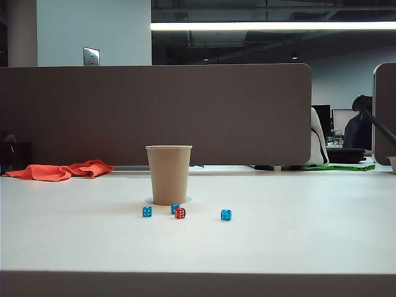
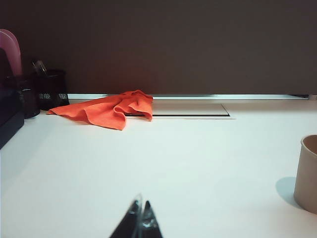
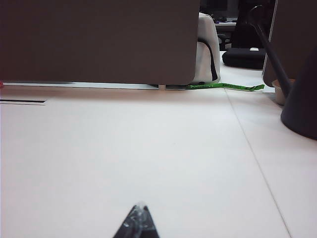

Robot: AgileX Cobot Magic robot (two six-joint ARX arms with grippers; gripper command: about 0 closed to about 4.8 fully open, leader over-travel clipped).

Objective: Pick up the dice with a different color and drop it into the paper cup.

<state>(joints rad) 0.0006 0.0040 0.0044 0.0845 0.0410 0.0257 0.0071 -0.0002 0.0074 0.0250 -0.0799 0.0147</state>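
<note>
Spanning a partitioned office, white table (image 1: 297,235) (both grippers' (image 2: 140,223) (image 3: 138,225) fingers together).

Brown partition (image 1: 154,111) behind white table (image 1: 297,235)

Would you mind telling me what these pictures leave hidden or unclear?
- Inside of the paper cup: exterior view sits too low; the left wrist view cuts it at the edge.
- Pip counts on the red die: too small.
- Both arms: absent from the exterior view.
- Left claw and right claw: only shut tips show.
</note>
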